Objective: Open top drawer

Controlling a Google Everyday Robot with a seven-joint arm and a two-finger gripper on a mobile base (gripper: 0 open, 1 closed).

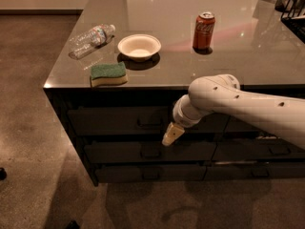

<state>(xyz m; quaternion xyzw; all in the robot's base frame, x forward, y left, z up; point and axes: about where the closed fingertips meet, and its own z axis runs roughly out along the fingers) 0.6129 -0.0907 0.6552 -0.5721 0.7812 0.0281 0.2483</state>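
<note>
Just now the gripper (172,133) hangs a little to the right of the handle (150,122) of the top drawer (109,120), and slightly below it. It shows as a pale wedge tipped down and to the left, near the handle but, as far as I can see, not touching it. Whether it is open or closed I cannot tell, and nothing shows in its hold.

Behind it the white arm (248,106) runs off to the right of the handle, crossing the drawer fronts on that side. The top drawer is the dark front the handle sits on, directly under the counter (267,56) edge. It looks fully closed, flush with the shallower fronts below.

Its long axis runs level, left to right, and the handle lies the same way — so my reading is that the gripper must shift left and a touch upward to meet the bar, then draw straight out from the front.

Above the handle, on the counter, sit a green sponge (108,73), a white bowl (139,46), a clear bottle (90,39) on its side and a red can (204,31).
</note>
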